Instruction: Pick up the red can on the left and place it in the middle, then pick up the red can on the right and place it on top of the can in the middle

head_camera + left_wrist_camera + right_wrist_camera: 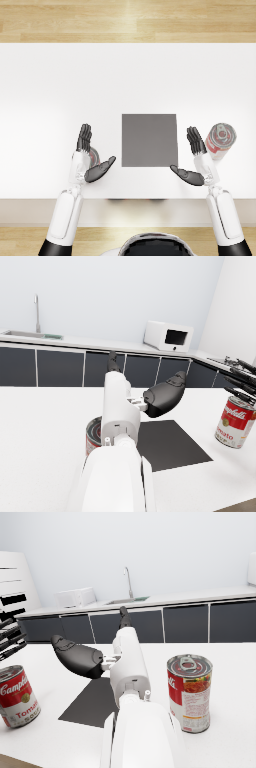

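The left red can (94, 158) stands on the white table (50, 100), mostly hidden under my left hand (85, 142). That hand is open right over it, thumb spread toward the dark grey mat (149, 140). In the left wrist view the left red can (94, 436) peeks out beside the forearm, below the left hand (161, 396). The right red can (220, 139) stands upright just right of my open right hand (197, 147), apart from it. In the right wrist view the right red can (190, 692) is beside the forearm and the right hand (80, 657) holds nothing.
The mat lies flat between the two hands at the table's middle. The table's front edge (128, 199) runs close behind both wrists. A kitchen counter with a sink tap (36, 311) and a white microwave (168, 336) stands far behind.
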Robot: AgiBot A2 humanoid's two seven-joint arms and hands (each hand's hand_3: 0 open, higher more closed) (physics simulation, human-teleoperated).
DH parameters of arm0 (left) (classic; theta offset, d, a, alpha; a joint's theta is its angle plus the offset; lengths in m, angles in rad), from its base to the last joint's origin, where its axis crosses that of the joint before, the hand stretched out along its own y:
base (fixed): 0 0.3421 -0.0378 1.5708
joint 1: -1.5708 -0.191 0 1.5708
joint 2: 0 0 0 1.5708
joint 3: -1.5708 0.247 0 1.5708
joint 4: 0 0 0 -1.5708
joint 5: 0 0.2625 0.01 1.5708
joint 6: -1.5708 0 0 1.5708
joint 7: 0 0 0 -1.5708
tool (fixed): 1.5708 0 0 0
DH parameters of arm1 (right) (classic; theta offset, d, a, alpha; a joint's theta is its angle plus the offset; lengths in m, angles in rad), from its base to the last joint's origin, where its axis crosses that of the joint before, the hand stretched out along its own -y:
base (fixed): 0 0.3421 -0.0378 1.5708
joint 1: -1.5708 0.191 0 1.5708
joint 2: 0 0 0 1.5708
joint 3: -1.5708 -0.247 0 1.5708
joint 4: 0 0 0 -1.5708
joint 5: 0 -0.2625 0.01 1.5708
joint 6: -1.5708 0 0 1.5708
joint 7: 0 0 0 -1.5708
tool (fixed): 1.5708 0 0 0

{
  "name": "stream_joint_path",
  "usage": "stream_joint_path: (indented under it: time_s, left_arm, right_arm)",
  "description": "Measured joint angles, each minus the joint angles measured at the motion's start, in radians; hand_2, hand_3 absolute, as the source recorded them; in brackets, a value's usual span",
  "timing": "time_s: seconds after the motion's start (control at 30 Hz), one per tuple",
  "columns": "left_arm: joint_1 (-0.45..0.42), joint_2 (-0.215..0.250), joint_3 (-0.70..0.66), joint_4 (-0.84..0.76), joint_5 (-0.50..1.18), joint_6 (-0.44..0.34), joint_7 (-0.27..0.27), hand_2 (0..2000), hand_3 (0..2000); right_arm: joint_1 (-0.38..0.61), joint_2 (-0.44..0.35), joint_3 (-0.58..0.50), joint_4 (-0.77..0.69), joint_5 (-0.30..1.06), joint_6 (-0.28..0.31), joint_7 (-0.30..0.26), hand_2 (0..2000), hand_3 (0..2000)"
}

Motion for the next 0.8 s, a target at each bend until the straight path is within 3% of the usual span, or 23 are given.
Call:
stream_joint_path:
  time_s: [0.57, 0.63, 0.73, 0.8]
  left_arm:
    - [0.000, 0.000, 0.000, 0.000, 0.000, 0.000, 0.000, 0, 0]
    - [-0.005, 0.004, 0.012, 0.005, 0.000, -0.049, -0.049, 0, 0]
    - [-0.019, 0.006, -0.006, -0.023, 0.000, -0.082, -0.082, 0, 0]
    - [-0.034, 0.006, -0.032, -0.050, 0.088, -0.091, -0.091, 0, 0]
  right_arm:
    - [0.000, 0.000, 0.000, 0.000, 0.000, 0.000, 0.000, 0, 0]
    - [-0.005, -0.004, 0.013, -0.005, 0.000, -0.048, 0.049, 0, 0]
    - [-0.004, -0.014, -0.004, 0.022, 0.000, -0.081, 0.082, 0, 0]
    - [-0.008, -0.019, -0.040, 0.046, 0.088, -0.090, 0.091, 0, 0]
